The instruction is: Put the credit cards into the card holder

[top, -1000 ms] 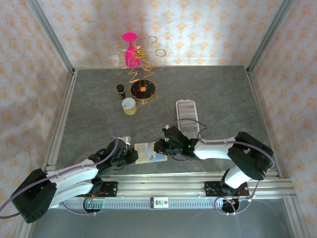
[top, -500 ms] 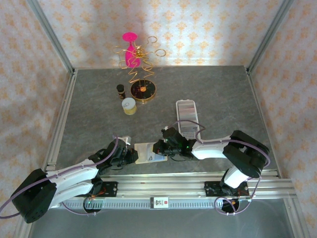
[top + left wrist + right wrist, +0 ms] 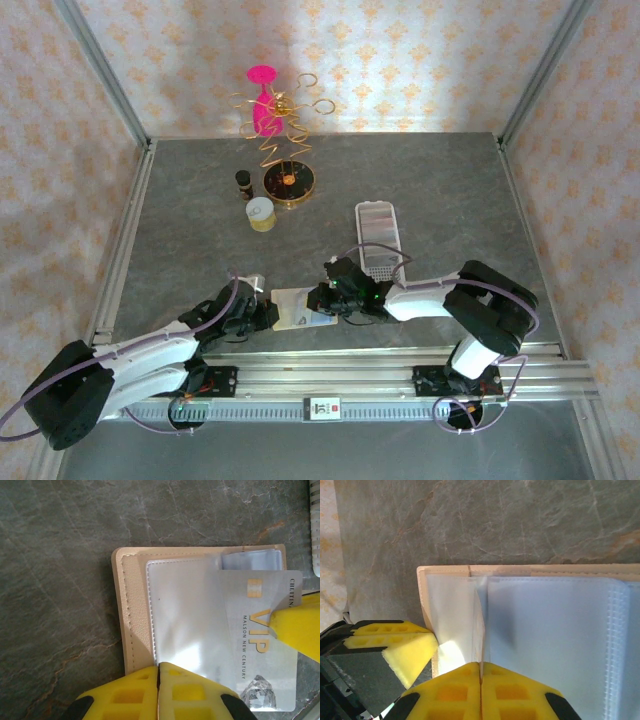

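A beige wallet with clear sleeves lies open near the front edge, between both grippers. A pale blue-grey credit card marked VIP stands at its right side, one corner tucked behind a sleeve. My right gripper is shut on the card's edge. In the right wrist view the card runs edge-on into the closed jaws. My left gripper is shut, its tips resting on the wallet where the sleeve meets the cover. A long white perforated tray lies behind the right gripper.
At the back left stand a pink goblet, a gold wire stand on a round dish, a small dark bottle and a pale round jar. Metal rails edge the table.
The right arm's elbow has drawn in slightly to the left. The wallet and the left arm have stayed in place.
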Motion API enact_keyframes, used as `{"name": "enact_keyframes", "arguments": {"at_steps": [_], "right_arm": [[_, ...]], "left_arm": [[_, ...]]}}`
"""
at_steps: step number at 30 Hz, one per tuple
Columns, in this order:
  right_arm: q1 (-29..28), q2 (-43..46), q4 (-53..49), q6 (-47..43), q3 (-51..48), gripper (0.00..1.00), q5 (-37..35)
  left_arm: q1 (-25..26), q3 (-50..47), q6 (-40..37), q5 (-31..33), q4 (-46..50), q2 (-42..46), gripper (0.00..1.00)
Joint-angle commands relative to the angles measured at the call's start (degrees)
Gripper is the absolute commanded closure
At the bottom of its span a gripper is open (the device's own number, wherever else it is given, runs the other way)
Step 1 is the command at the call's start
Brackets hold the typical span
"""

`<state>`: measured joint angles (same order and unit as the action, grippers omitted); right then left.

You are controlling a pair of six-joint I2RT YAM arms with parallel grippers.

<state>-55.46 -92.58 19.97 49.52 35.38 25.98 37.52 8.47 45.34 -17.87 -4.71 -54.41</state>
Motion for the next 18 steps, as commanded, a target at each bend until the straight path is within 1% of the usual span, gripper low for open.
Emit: {"name": "enact_keyframes", "arguments": {"at_steps": [1,10,13,17,18], "right_arm": [[-0.4,-1.7,-0.7,-0.6,1.6,0.93,1.2],[-0.4,-3.1,-0.8,-1.3,3.4,0.93,2.0],[-0.4,-3.2,-3.5,-2.3,4.3,0.84,1.0],[-0.4,-1.3,-9.6,-4.7,5.5,0.74,-3.2],[-0.4,-0.9,-11.0,-5.1,5.8,0.73,-4.1]], "left_arm": [[0.5,-0.7,0.1,1.6,1.8,0.7,0.91],[0.5,-0.7,0.2,1.7,1.5,0.5,0.91],[0.5,-0.7,0.1,1.7,1.4,0.5,0.91],[0.5,-0.7,0.0,1.7,1.5,0.5,0.91],[0.5,-0.7,0.0,1.7,1.5,0.5,0.91]]}}
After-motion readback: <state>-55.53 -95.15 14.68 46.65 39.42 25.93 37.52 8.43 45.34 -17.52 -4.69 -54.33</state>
